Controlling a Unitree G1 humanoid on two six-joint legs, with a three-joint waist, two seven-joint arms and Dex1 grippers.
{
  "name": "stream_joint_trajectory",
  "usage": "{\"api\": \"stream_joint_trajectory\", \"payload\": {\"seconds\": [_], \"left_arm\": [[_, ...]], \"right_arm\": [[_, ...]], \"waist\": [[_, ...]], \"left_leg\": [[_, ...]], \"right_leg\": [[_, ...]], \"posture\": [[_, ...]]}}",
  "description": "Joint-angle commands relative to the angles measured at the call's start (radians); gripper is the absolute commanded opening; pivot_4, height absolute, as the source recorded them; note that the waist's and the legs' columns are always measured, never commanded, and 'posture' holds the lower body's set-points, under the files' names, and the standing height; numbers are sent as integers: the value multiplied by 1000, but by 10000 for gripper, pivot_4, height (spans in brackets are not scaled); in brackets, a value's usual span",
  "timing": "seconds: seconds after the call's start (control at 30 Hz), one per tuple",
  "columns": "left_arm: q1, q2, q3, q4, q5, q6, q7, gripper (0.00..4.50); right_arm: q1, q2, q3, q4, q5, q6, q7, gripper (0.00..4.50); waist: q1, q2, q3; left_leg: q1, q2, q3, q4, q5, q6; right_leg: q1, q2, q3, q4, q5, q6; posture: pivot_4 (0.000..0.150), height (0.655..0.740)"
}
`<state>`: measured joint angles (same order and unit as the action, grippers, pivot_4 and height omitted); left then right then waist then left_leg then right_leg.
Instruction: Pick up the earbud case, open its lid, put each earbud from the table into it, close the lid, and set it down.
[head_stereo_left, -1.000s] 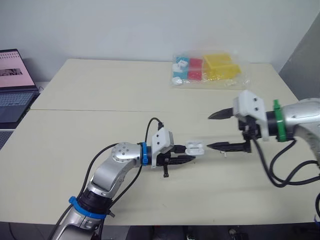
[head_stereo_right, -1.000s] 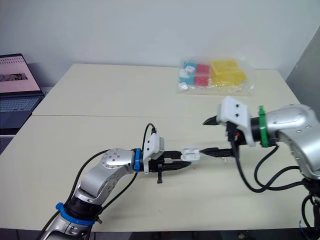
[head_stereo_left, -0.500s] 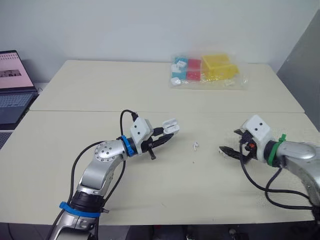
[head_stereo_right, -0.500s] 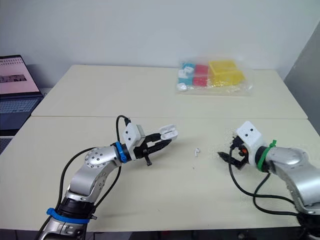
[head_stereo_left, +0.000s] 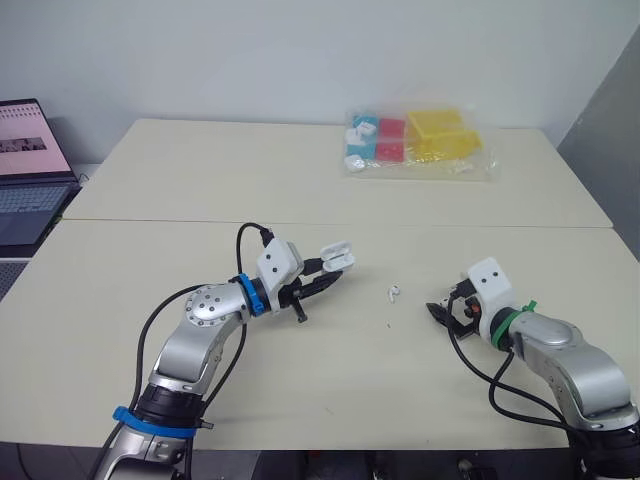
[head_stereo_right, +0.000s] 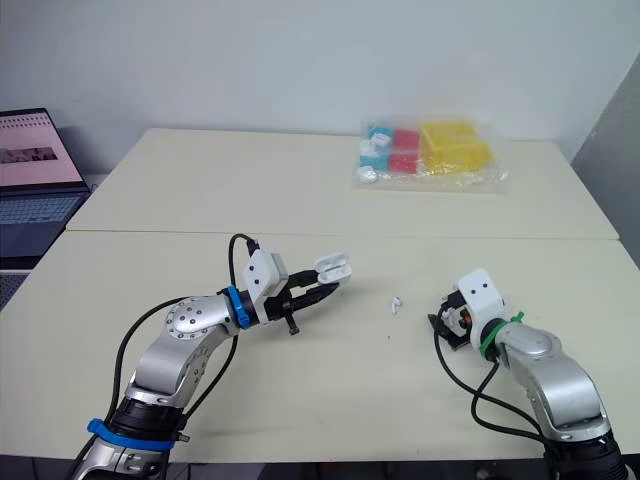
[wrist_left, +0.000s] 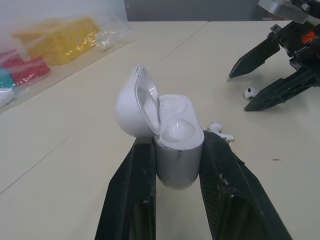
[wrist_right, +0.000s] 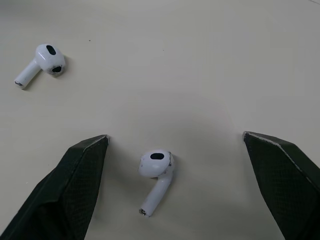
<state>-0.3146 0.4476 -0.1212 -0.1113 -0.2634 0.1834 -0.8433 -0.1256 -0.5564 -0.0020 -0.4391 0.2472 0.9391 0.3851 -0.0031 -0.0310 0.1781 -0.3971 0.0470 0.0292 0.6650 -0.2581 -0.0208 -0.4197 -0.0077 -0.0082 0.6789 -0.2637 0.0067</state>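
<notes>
The left gripper (head_stereo_left: 322, 279) clamped the earbud case (wrist_left: 176, 137), lid open, between both fingers. The right gripper (wrist_right: 175, 136) stood wide open, holding nothing, with an earbud (wrist_right: 155, 167) on the table (wrist_right: 210, 55) between its fingertips and the second earbud (wrist_right: 44, 62) beyond them

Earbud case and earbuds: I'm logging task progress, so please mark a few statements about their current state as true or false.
1. The earbud case is clamped in the left gripper. True.
2. Its lid is closed. False: it stands open.
3. One earbud already sits in the case. False: both wells look empty; one earbud and a second earbud lie on the table.
4. The right gripper has its jaws open on either side of an earbud, not touching it. True.
5. The two earbuds touch each other. False: they lie apart.
</notes>
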Motion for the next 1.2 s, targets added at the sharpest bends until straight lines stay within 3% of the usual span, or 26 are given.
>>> {"api": "stream_joint_trajectory", "payload": {"seconds": [0.03, 0.13, 0.47, 0.67, 0.9, 0.97, 1.2], "left_arm": [[-9, 4, 2, -24, 2, -17, -5, 8003], [-12, 3, 2, -21, 3, -19, -6, 8003], [-4, 7, -1, -18, 14, -25, -12, 8003], [3, 6, -4, -30, 18, -17, -14, 8003], [39, 28, 21, -81, 11, 6, 1, 8003], [53, 40, 27, -100, 10, 14, 5, 8003], [106, 78, 58, -182, -16, 66, 21, 8003]], "right_arm": [[29, 15, -10, 10, 3, 21, -9, 45000], [32, 15, -14, 13, 2, 28, -10, 38767], [22, -56, -57, -24, 72, 100, 65, 4238], [-86, -314, 18, 7, 108, -42, 371, 4280], [-132, -537, 134, 85, 56, -476, 831, 4280], [-143, -588, 181, 133, -25, -587, 893, 4280], [-160, -641, 238, 228, -123, -675, 989, 4280]], "waist": [[0, 0, 0], [0, 0, -1], [5, -1, -1], [1, -1, -1], [-1, -1, -1], [0, 0, -1], [1, -1, -1]], "left_leg": [[0, 0, 0, 0, 0, 0], [0, 0, 0, 0, 0, 0], [0, -1, 0, 1, 0, 0], [0, -1, 0, 1, 0, 0], [0, 1, 0, -1, 0, 0], [0, 1, 0, -1, 0, 0], [1, 0, 1, 0, 0, 0]], "right_leg": [[0, 0, 0, 0, 0, 0], [0, 0, 1, 0, 0, 0], [1, -1, 0, 0, 0, 0], [0, -1, 0, -1, 0, 0], [0, 3, -1, -1, -1, -1], [0, 2, -1, -1, -1, -1], [0, -1, 1, 0, 0, -1]], "posture": [[1500, 7400], [1500, 7400], [1500, 7400], [1500, 7400], [1500, 7400], [1500, 7400], [1500, 7400]]}}
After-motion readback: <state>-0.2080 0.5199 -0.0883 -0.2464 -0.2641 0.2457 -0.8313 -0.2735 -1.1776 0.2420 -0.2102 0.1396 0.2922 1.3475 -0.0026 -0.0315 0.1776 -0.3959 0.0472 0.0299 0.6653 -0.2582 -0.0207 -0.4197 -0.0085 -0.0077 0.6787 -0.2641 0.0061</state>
